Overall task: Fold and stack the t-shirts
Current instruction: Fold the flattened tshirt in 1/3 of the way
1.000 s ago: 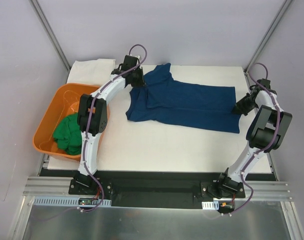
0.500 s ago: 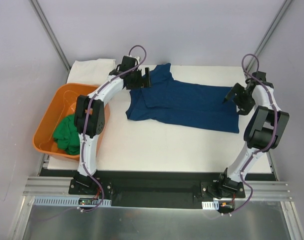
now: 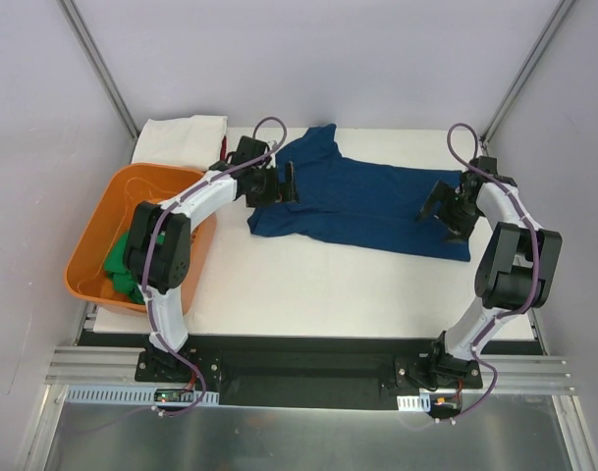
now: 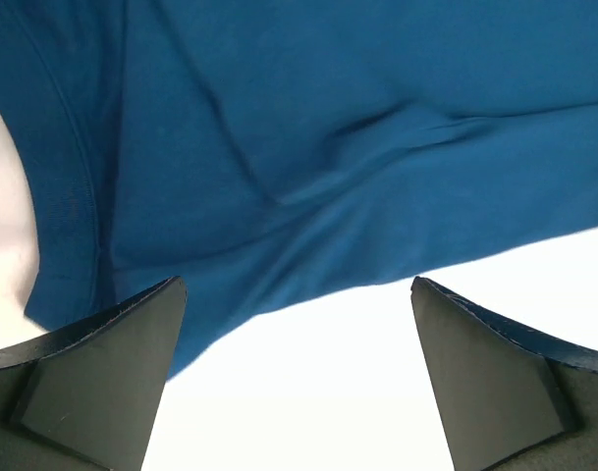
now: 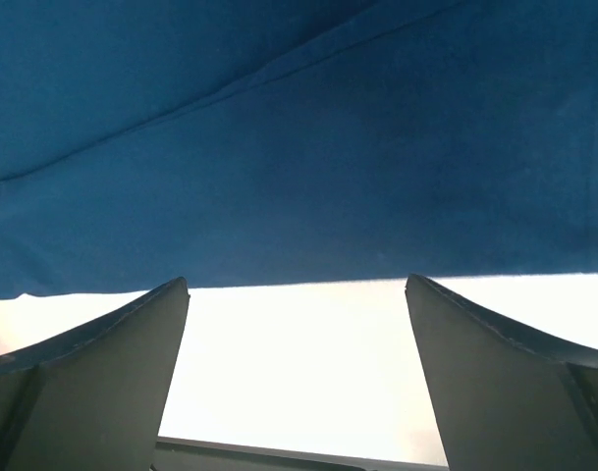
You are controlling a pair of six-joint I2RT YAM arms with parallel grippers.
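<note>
A navy blue t-shirt (image 3: 367, 201) lies flat across the back half of the table, folded lengthwise, with its collar end to the left. My left gripper (image 3: 289, 184) hovers open over that left end. In the left wrist view the navy t-shirt (image 4: 328, 118) fills the top, and the left gripper (image 4: 299, 285) has nothing between its fingers. My right gripper (image 3: 439, 211) stands open over the hem end. The right wrist view shows the shirt's straight edge (image 5: 299, 147) just beyond the empty right gripper (image 5: 297, 283). A green t-shirt (image 3: 122, 267) lies bunched in the tub. A white t-shirt (image 3: 181, 131) lies at the back left.
The orange plastic tub (image 3: 92, 235) sits on the table's left end, beside the left arm's elbow. The white tabletop (image 3: 318, 294) stretches in front of the navy shirt. Metal frame posts rise at both back corners.
Both grippers have opened and let go of the navy shirt. The left one moved nearer along the collar end. The right one swung left over the hem end.
</note>
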